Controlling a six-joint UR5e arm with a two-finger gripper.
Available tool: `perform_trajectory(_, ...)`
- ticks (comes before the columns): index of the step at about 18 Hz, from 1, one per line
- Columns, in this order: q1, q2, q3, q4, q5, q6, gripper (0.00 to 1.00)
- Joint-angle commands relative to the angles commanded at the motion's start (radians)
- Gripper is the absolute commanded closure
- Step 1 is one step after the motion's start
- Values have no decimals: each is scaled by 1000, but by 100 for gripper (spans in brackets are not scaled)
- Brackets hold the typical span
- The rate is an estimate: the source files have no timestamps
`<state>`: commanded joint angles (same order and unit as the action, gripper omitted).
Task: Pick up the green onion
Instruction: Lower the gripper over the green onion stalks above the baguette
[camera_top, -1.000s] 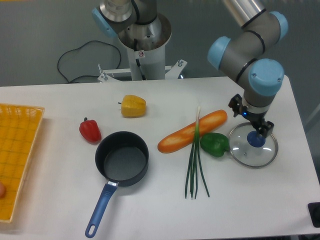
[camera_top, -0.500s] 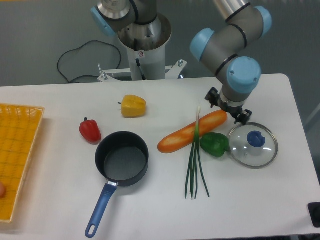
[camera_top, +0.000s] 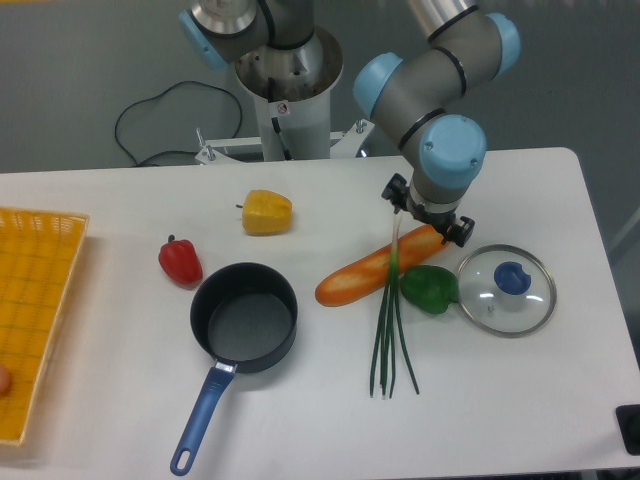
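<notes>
The green onion (camera_top: 388, 322) lies on the white table (camera_top: 120, 380), a bundle of long thin dark green stalks. Its pale tip (camera_top: 397, 222) crosses the baguette (camera_top: 384, 263), and the loose ends fan toward the front edge. My gripper (camera_top: 428, 218) hangs over the baguette's right end, just right of the onion's pale tip. It points straight down under the blue wrist joint. The fingers show on either side of the wrist and stand wide apart. Nothing is visibly held.
A green bell pepper (camera_top: 430, 288) touches the onion's right side. A glass lid with a blue knob (camera_top: 507, 290) lies further right. A dark pot with a blue handle (camera_top: 243, 320), a red pepper (camera_top: 180, 260), a yellow pepper (camera_top: 267, 212) and a yellow basket (camera_top: 35, 300) lie to the left.
The gripper has moved left from above the glass lid's knob to above the baguette's right end. The lid and the onion have stayed in place.
</notes>
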<state>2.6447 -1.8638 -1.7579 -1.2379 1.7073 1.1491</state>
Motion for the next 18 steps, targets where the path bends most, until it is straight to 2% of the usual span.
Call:
perform_trajectory(4,-26,2,12,2,2,-11,0)
perform_trajectory(7,-57,-2,2,5,3,-112,0)
perform_trajectory(10,-66,-2,0,5,6,-123,0)
perform_trajectory(15,-72,11,-55,8,5,-146,0)
perform_trajectory(18,-83,11,-78,32,6,-155,0)
